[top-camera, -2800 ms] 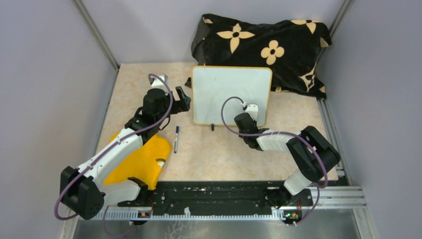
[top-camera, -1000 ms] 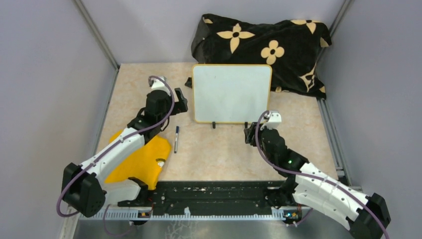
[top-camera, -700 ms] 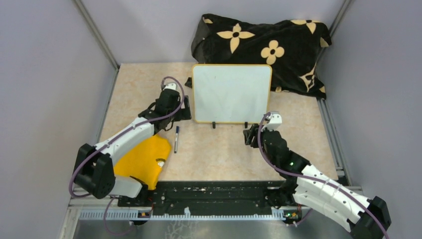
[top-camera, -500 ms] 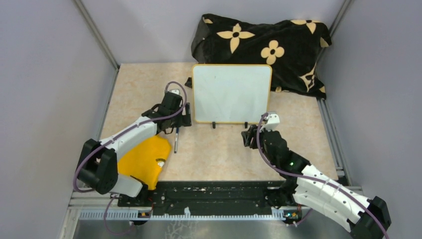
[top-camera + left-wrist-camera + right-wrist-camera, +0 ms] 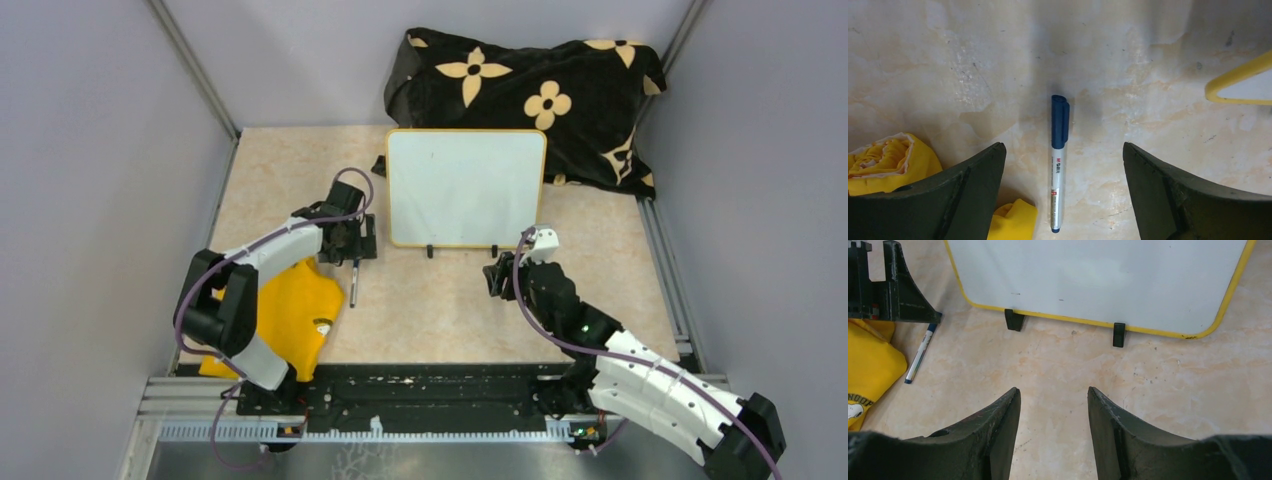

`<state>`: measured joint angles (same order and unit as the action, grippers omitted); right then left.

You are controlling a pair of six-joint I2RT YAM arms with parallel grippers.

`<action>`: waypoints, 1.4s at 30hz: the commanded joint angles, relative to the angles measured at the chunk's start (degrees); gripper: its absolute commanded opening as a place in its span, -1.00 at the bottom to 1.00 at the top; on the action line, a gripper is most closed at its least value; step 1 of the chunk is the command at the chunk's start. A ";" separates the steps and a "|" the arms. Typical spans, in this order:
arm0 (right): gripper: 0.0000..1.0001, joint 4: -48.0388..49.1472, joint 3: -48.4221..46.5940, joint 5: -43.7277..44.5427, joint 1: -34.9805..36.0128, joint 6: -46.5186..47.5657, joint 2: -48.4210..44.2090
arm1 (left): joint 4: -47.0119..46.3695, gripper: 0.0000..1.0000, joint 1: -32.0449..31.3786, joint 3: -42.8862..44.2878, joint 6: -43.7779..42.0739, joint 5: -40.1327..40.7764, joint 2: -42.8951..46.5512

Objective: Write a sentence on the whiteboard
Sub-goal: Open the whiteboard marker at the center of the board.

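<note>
We see a whiteboard [image 5: 465, 187] with a smooth, faintly glossy face, a matt, scuffed, marbled beige table [image 5: 440, 300], a shiny plastic pen [image 5: 1057, 175], soft yellow cloth [image 5: 290, 312] at lower left, and plush black cloth [image 5: 520, 85] at the top.

You get soft, even light from overhead on the counter [image 5: 440, 300], bright with no hard shadows, and the top view is sharp. In the left wrist view a faint grey shadow lies around the cap of the marker [image 5: 1058, 165]. The whiteboard [image 5: 1098, 275] shows a mild sheen without glare, its rim bowed by the wide lens. The right gripper [image 5: 1054, 425] reads dark and slightly soft near the lens.
</note>
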<state>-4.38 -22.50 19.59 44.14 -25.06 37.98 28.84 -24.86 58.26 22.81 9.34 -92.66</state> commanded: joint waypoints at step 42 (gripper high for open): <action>0.01 -0.70 -2.90 2.29 0.17 0.40 -0.70 | 3.26 -0.07 -2.19 -0.25 -3.12 1.96 -9.56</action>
<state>-5.98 -22.50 20.47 44.14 -24.64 37.98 30.00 -26.46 59.40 20.27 11.31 -98.96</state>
